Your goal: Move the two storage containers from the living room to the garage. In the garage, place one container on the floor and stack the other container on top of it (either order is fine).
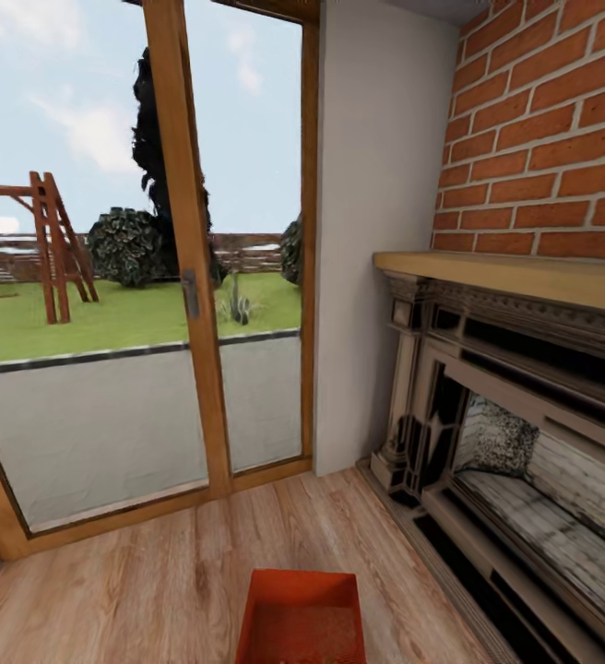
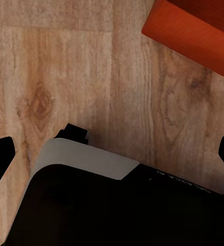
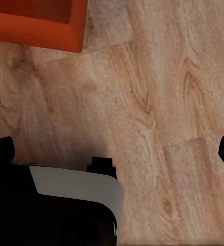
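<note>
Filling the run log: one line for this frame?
room: living room | storage container on wood floor, ungrasped | left gripper open | right gripper open

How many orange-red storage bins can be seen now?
1: an orange-red rectangular open bin on the wood-plank floor, by the brick fireplace. The second one may be out of view.

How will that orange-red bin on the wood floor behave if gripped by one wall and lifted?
The storage container has thin plain walls and an open top, so it is probably light, though a gripped wall may flex. Held by one wall, it would likely tilt. Its flat base on the wood-plank floor suggests sliding, not rolling, when pushed.
</note>
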Robot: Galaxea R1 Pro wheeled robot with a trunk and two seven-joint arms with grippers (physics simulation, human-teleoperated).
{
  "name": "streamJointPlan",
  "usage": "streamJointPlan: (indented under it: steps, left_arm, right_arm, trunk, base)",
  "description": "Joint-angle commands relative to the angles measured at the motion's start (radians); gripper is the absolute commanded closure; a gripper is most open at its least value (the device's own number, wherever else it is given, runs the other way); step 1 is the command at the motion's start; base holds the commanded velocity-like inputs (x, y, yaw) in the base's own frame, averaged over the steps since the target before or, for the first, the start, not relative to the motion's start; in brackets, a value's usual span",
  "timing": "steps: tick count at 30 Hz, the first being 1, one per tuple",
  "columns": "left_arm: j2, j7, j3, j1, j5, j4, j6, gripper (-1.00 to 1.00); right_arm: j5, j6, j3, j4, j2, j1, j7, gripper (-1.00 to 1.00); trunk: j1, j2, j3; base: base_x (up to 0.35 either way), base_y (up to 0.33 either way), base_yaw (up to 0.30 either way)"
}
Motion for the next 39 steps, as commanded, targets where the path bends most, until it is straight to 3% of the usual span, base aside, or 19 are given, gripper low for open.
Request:
streamJointPlan:
  steps: [1,39]
  left_arm:
    - [0.0,0.004,-0.008,-0.001,0.007,0.0,-0.003,-1.0]
    - [0.0,0.004,-0.007,-0.001,0.006,0.0,-0.003,-1.0]
  right_arm:
    - [-0.009,-0.005,0.008,0.003,0.0,-0.001,0.003,-1.0]
    - [-0.011,-0.005,0.008,0.002,0.002,-0.001,0.002,-1.0]
  trunk:
    - [0.0,-0.001,-0.001]
    - [0.0,-0.001,-0.001]
  base:
    - [-0.124,0.062,0.0]
    - [0.002,0.029,-0.025]
